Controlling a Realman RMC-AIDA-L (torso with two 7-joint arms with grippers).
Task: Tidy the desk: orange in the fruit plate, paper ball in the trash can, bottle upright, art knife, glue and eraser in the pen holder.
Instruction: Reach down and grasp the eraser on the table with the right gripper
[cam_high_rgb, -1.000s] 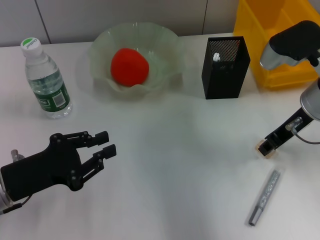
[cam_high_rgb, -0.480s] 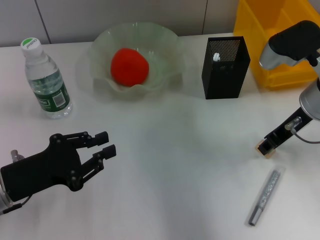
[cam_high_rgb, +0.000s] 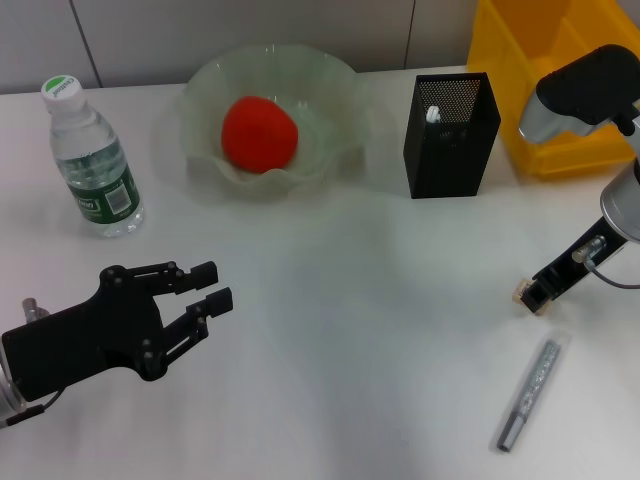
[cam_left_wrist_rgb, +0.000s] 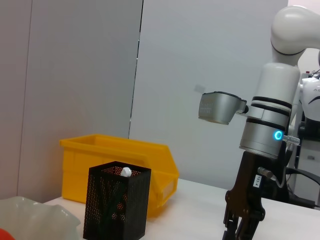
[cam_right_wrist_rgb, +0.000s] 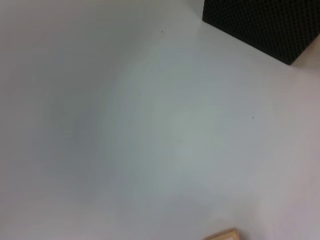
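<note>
- Beige and blocky, the eraser (cam_high_rgb: 527, 296) sat at the right gripper (cam_high_rgb: 533, 295) tips near the right edge, not yet pinched, not yet in the black mesh pen holder (cam_high_rgb: 449, 134).
- Done: orange (cam_high_rgb: 259, 133) in the ruffled glass fruit plate (cam_high_rgb: 335, 92), bottle (cam_high_rgb: 92, 160) upright.
- A silvery art knife (cam_high_rgb: 529, 394) lay nearer.
- The left gripper (cam_high_rgb: 208, 301) idled near-left, jaws spread.

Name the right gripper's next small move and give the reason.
Probably close on the eraser, before lifting. The right gripper is down at the desk on the eraser, still part open around it. The orange already sits in the fruit plate and the bottle stands upright. The left gripper hangs idle.
</note>
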